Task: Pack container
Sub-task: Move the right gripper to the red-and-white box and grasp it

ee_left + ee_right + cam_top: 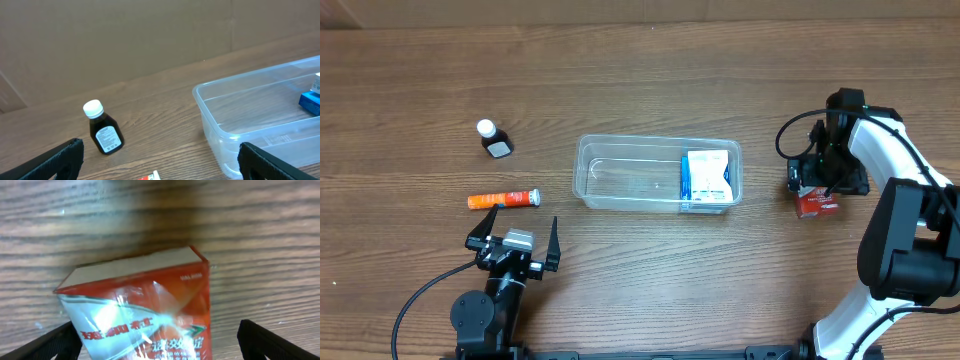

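Note:
The clear plastic container (620, 185) lies mid-table with a blue and white box (707, 178) in its right end; its left corner shows in the left wrist view (235, 115). My right gripper (817, 188) is open, its fingers (160, 345) on either side of a red and white box (150, 310) on the table right of the container, also seen overhead (816, 204). My left gripper (515, 243) is open and empty near the front edge. A dark bottle with a white cap (494, 140) and an orange tube (504, 199) lie to the left.
The dark bottle (104, 131) lies ahead of my left fingers, the orange tube's end (150, 176) just below them. A cardboard wall (125, 35) stands behind the table. Cables trail from both arms.

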You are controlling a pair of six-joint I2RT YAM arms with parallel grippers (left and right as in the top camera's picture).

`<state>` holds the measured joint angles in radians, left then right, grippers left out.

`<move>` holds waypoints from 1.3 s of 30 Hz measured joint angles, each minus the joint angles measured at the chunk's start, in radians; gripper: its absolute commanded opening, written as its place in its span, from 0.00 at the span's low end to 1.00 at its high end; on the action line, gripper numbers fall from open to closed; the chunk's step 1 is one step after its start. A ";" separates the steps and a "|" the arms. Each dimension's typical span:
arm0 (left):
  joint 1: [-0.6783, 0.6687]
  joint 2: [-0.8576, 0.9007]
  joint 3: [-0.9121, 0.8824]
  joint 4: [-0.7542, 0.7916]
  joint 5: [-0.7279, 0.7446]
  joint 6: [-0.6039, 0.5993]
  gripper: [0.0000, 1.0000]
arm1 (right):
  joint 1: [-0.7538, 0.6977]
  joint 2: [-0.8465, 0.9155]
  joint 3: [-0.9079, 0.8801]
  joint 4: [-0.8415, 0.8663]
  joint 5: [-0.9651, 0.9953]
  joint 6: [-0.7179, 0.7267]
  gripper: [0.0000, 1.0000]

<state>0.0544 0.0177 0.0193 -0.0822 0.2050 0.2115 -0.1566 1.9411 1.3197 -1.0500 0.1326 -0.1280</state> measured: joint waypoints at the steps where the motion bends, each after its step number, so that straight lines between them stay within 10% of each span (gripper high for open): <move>1: 0.000 0.000 0.000 0.000 0.000 0.000 1.00 | 0.000 0.000 0.000 0.007 0.005 0.000 1.00; 16: 0.000 0.000 0.000 0.000 0.000 0.000 1.00 | 0.000 0.000 0.000 -0.005 -0.099 0.103 0.93; 22: 0.000 0.000 0.000 0.000 0.000 0.000 1.00 | 0.000 0.000 -0.007 -0.014 -0.085 0.114 0.68; 39: 0.000 0.000 0.000 0.000 0.000 0.000 1.00 | 0.000 0.000 -0.029 -0.090 -0.085 0.257 0.72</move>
<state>0.0544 0.0177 0.0193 -0.0822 0.2050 0.2115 -0.1566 1.9415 1.2911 -1.1397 0.0475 0.1295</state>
